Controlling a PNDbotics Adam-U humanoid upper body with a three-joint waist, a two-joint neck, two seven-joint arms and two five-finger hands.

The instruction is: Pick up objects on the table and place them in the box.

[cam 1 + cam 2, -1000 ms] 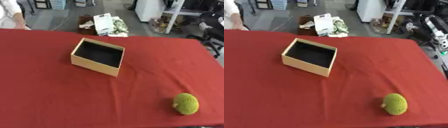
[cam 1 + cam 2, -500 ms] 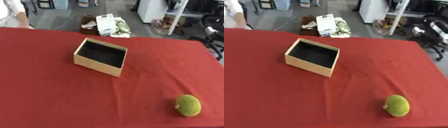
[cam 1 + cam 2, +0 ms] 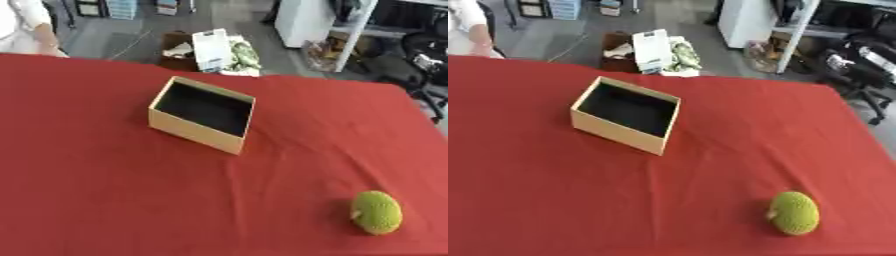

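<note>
A lab or office: white shelving (image 3: 346,30), an office chair (image 3: 868,62), grey floor beyond the table (image 3: 87,200).

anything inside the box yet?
No. The open cardboard box shows only a dark inside, with nothing in the part visible; its near walls hide a strip of the floor. The green spiky fruit is still on the red tablecloth.

Matt red cloth over table (image 3: 105,190); matt tan cardboard box (image 3: 202,114), dark inside; rough, bumpy green fruit (image 3: 377,212).
</note>
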